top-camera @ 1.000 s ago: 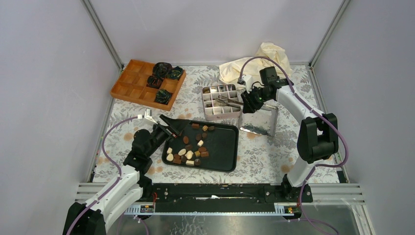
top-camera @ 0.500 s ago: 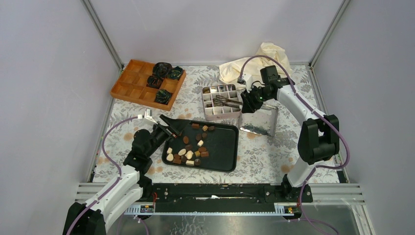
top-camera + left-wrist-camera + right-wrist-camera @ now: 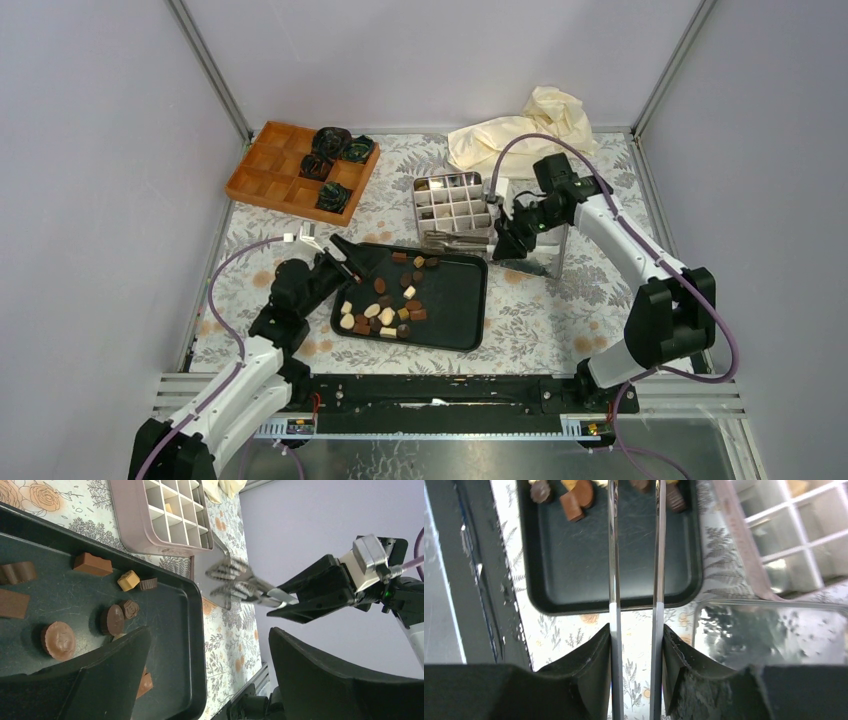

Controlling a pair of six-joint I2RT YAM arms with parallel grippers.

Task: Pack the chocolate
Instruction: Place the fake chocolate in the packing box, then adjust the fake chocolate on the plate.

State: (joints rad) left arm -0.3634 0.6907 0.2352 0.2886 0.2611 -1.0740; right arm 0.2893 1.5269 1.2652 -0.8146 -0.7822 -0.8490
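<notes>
Several pieces of chocolate (image 3: 385,300), dark, light brown and cream, lie on the left half of a black tray (image 3: 455,300). My right gripper (image 3: 505,240) is shut on metal tongs (image 3: 455,243), whose tips hang over the tray's far edge, beside the metal compartment box (image 3: 455,205). In the right wrist view the two tong arms (image 3: 613,555) run between my fingers (image 3: 594,655) toward the chocolate (image 3: 576,497); the tips are cut off. My left gripper (image 3: 345,255) stands open at the tray's far left corner, holding nothing. The left wrist view shows the tongs (image 3: 235,582) empty.
The box's shiny lid (image 3: 545,255) lies right of the tray under my right arm. A wooden compartment tray (image 3: 275,170) with crumpled dark paper cups (image 3: 330,140) sits at the back left. A cream cloth (image 3: 530,125) is heaped at the back right.
My right arm has carried the tongs off the metal box, nearer and higher, to the tray's far edge. The left arm has stayed put.
</notes>
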